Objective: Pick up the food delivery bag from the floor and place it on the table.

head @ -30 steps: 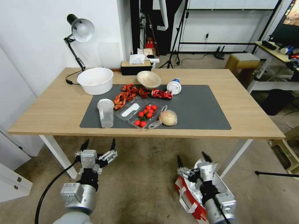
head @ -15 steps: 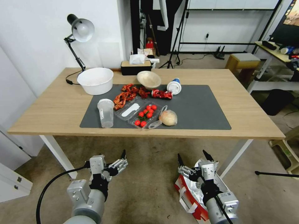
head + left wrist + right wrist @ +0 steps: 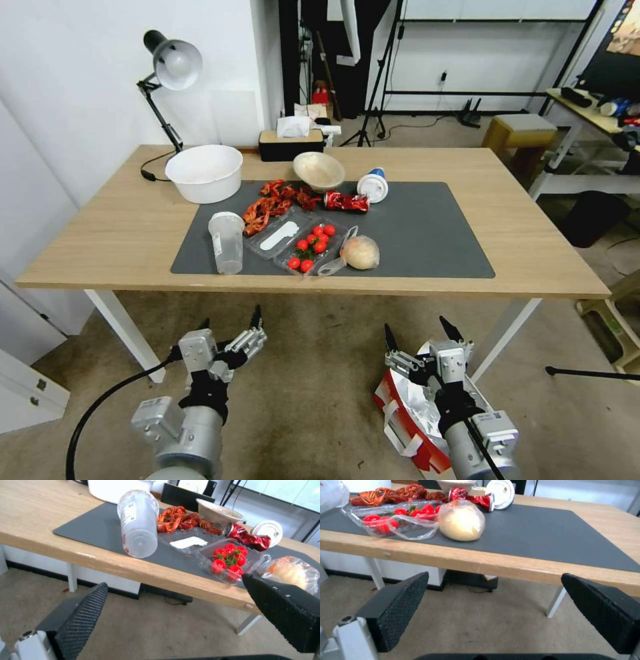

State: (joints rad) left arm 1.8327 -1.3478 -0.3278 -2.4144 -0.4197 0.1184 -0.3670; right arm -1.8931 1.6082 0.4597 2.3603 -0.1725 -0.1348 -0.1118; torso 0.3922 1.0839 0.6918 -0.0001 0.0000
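At the bottom of the head view both grippers hang over the carpet, below the near table edge. The left gripper [image 3: 229,321] sits lower left with its jaws spread and nothing between them. The right gripper [image 3: 421,331], lower right, also has its jaws wide apart and empty, poised just above the food delivery bag [image 3: 405,415]. The bag stands on the floor at the lower right — red sides, foil lining showing at its open mouth, partly hidden by the right arm; what is inside cannot be made out.

Beyond them stretches the table [image 3: 113,230], with a dark grey mat [image 3: 427,233] across its middle. Nearest on the mat lie a clear plastic cup [image 3: 227,243] on its side, empty, and a round bun in a clear plastic bag [image 3: 359,253]. Between them a clear clamshell tray [image 3: 308,248] holds cherry tomatoes, and its neighbouring section holds a white piece. Farther back — a heap of red crayfish shells [image 3: 275,200], a crushed red can [image 3: 347,201], a white lidded cup [image 3: 372,187] on its side, and a tilted beige bowl [image 3: 319,171]. At upper left stand a white tub [image 3: 204,173] and a desk lamp [image 3: 168,73], with a tissue box [image 3: 291,141] at the far edge.
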